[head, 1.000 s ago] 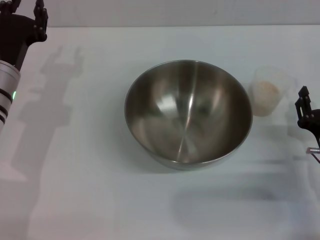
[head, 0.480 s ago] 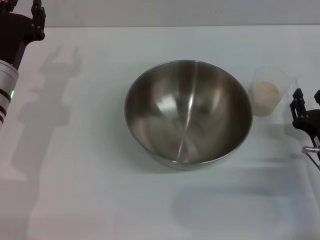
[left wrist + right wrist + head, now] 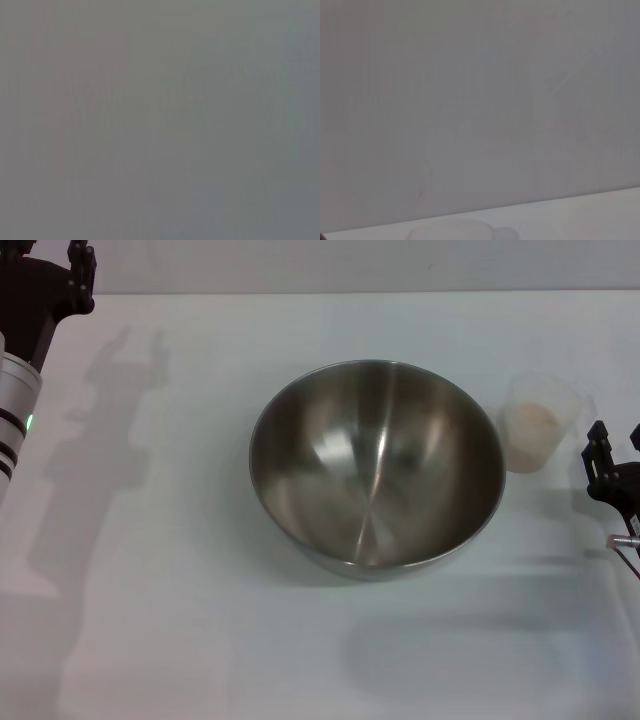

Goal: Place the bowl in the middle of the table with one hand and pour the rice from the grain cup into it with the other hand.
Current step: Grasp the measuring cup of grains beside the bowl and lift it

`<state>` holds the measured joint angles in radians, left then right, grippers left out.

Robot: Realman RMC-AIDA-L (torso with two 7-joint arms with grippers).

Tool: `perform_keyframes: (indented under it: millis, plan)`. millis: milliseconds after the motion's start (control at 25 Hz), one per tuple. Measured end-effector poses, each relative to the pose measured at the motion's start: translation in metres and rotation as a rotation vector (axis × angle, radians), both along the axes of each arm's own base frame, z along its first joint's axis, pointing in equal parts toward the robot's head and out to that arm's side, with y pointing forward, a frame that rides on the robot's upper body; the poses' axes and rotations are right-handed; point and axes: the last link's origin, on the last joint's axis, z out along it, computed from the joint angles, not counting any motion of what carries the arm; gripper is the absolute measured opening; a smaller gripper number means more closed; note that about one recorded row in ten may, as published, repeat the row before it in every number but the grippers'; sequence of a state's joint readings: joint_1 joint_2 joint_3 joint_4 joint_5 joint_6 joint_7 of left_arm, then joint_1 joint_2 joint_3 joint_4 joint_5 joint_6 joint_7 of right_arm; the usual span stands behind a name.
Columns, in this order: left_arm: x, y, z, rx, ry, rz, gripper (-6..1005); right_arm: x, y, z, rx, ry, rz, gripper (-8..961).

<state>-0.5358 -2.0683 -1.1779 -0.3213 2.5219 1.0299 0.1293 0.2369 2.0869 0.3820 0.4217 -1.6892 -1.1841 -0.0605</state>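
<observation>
The table (image 3: 180, 640) was a plain white flat surface filling the head view, with soft shadows falling across it to the left of the bowl.

The bowl (image 3: 377, 468) was a large round stainless-steel vessel, shiny brushed silver inside with streaked reflections. It stood upright on the table at about the middle of the surface, and no grains were seen inside it.

The left gripper (image 3: 52, 262) was raised at the far left corner of the table, well apart from the bowl. Part of its black body and both fingers showed, one cut off by the picture's edge, so whether its fingers were wide or narrow could not be told. The left wrist view showed only a uniform grey field.

The right gripper (image 3: 616, 438) stood to the right of the bowl, just beside the grain cup and apart from it. Two black fingers pointed away from the robot with a clear gap between them, spread and holding nothing.

The grain cup (image 3: 542, 420) was a small clear plastic cup, upright on the table just to the right of the bowl and close to its rim. In the right wrist view a faint pale rounded shape at the picture's edge may have been the cup; this could not be confirmed.

The rice (image 3: 532, 426) was a pale beige pile inside the grain cup.

Compared with half a second before, the bowl and grain cup had not moved. The right gripper was almost unchanged in position, and the left gripper had shifted only slightly at the corner.
</observation>
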Motion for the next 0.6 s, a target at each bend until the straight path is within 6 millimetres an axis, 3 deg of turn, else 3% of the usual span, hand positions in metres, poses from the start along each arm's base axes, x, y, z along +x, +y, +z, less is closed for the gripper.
perform_keyframes:
  millis: [600]
  plan:
    - [0.0001, -0.0015, -0.0011, 0.001, -0.001, -0.001, 450, -0.0028, 0.0086, -0.0012, -0.019, -0.004, 0.01, 473]
